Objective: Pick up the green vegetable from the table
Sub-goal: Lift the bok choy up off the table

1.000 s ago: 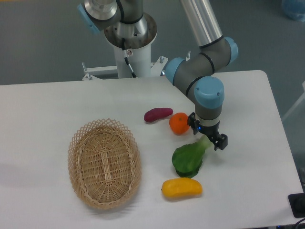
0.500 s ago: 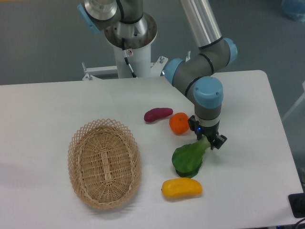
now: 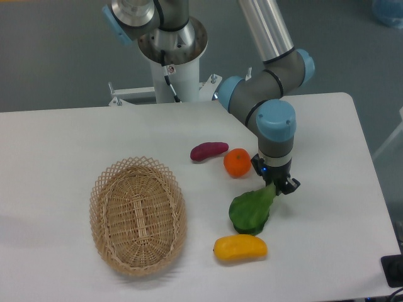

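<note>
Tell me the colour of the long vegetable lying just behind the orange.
Dark purple: the sweet potato, seen clearly in the fixed camera view, apart from the gripper.

The arm bends steeply down over the tabletop (image 3: pixel 75 138), claw (image 3: pixel 277 184) clamped on the green vegetable's (image 3: pixel 250 211) stem.

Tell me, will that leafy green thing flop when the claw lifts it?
Probably a little. The gripper sits at the pale stem of the green vegetable, so the broad leaves may hang down. It looks light, and its flattish shape seems unlikely to roll.
</note>
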`<action>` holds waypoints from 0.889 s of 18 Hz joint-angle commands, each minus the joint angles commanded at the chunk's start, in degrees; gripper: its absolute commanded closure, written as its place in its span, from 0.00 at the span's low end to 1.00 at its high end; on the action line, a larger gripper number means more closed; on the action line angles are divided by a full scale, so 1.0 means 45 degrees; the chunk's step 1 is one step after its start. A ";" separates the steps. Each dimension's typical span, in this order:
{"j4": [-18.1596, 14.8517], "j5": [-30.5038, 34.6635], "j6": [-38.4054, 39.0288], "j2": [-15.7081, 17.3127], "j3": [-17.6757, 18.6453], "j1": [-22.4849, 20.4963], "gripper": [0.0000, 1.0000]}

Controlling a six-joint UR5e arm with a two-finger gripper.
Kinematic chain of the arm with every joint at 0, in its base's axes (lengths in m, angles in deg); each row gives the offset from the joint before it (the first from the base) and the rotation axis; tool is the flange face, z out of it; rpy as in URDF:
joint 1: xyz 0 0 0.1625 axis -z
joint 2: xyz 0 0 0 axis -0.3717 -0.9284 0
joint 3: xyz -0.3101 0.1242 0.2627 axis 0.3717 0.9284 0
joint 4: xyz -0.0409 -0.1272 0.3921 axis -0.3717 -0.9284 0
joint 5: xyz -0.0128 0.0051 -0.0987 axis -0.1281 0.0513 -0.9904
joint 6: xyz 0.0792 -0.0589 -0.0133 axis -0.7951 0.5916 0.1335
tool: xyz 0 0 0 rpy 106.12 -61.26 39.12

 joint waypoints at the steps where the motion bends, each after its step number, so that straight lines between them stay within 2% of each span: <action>1: -0.0039 -0.0058 -0.0157 0.0156 -0.0058 -0.0117 0.69; 3: -0.0214 -0.0253 -0.0741 0.0430 -0.0117 -0.0448 0.69; 4: -0.0544 -0.0486 -0.1286 0.0644 -0.0175 -0.0662 0.69; 6: -0.1674 -0.1344 -0.2226 0.1248 -0.0370 -0.1170 0.68; 8: -0.2846 -0.2010 -0.2327 0.1543 -0.0779 -0.1484 0.67; 9: -0.3335 -0.2089 -0.2288 0.1660 -0.1033 -0.1485 0.67; 11: -0.3865 -0.2284 -0.2016 0.1739 -0.1657 -0.1330 0.67; 13: -0.4528 -0.2848 -0.1122 0.1914 -0.2224 -0.1231 0.71; 16: -0.4707 -0.4429 0.0247 0.2207 -0.2753 -0.0978 0.71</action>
